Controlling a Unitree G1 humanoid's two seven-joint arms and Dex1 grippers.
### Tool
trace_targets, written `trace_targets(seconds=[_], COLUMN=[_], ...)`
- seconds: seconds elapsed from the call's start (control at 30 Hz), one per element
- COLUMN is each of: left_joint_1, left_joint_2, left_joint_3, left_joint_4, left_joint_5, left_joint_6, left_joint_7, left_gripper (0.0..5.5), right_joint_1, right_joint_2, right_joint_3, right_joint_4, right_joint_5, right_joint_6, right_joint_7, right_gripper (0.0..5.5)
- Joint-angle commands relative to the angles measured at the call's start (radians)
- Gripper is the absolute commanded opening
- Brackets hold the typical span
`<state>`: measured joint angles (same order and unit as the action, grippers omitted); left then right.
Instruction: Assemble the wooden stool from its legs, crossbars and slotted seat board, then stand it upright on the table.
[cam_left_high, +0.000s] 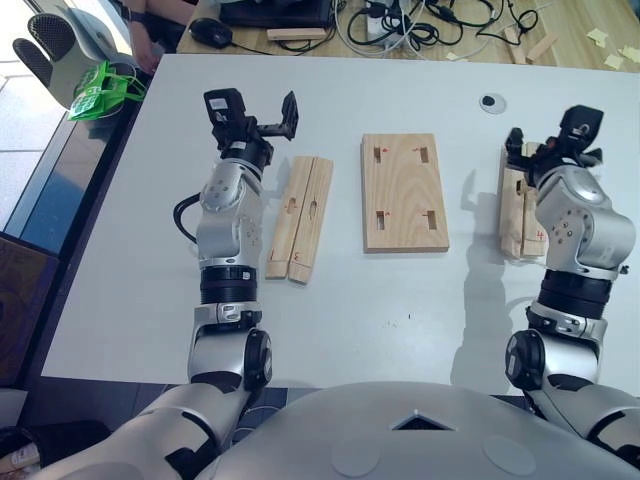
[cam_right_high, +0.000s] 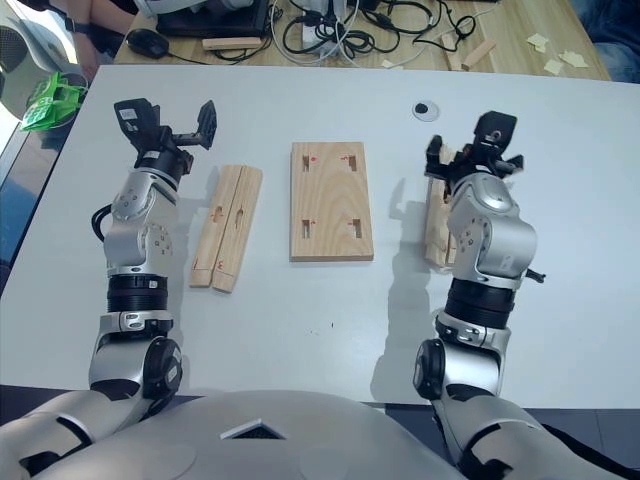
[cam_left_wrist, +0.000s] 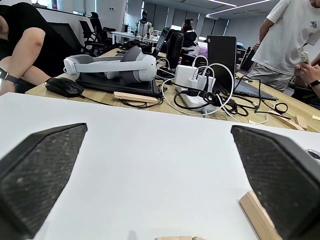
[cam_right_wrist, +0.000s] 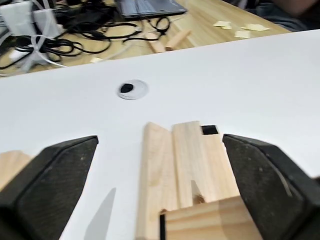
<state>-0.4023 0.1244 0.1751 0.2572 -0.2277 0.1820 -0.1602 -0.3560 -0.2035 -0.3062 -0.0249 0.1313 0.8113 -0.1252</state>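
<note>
The slotted seat board (cam_left_high: 404, 191) lies flat mid-table, its four slots facing up. Two long wooden pieces (cam_left_high: 300, 219) lie side by side left of it. My left gripper (cam_left_high: 256, 112) hovers open just beyond their far ends, nothing between its black fingers (cam_left_wrist: 40, 175). A stack of wooden pieces (cam_left_high: 518, 213) lies right of the board, partly hidden by my right arm. Above that stack my right gripper (cam_left_high: 548, 140) is open, and the stack's far ends (cam_right_wrist: 185, 170) show between its fingers (cam_right_wrist: 55, 175).
A small round black-and-white disc (cam_left_high: 489, 101) lies on the white table (cam_left_high: 130, 260) beyond the right stack. A wooden desk (cam_left_wrist: 150, 97) behind the table carries a headset, mouse, cables and wood scraps. A green object (cam_left_high: 100, 88) sits off the table's left corner.
</note>
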Motion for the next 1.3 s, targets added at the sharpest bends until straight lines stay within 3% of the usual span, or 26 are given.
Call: trace_targets(seconds=[0.03,0.5,1.13,1.3], left_joint_1=[-0.015,-0.023,-0.035,-0.036], left_joint_2=[-0.004,-0.013,-0.018,-0.019], left_joint_3=[0.000,0.003,0.003,0.004], left_joint_4=[-0.003,0.004,0.018,0.021], left_joint_5=[-0.003,-0.005,-0.005,-0.008], left_joint_6=[-0.002,-0.010,-0.011,-0.012], left_joint_7=[0.005,0.006,0.005,0.004], left_gripper=[5.40,5.40,5.40,5.40], right_joint_1=[0.015,-0.175,-0.173,-0.172], right_joint_2=[-0.022,-0.034,0.009,0.023], right_joint_3=[-0.007,0.001,-0.053,-0.056], right_joint_4=[0.056,0.430,0.492,0.462], right_joint_5=[-0.034,0.016,0.103,0.111], right_joint_6=[-0.025,-0.045,0.016,0.020], right_joint_7=[-0.019,0.076,0.108,0.099], right_gripper=[4.61,4.61,1.39,1.17])
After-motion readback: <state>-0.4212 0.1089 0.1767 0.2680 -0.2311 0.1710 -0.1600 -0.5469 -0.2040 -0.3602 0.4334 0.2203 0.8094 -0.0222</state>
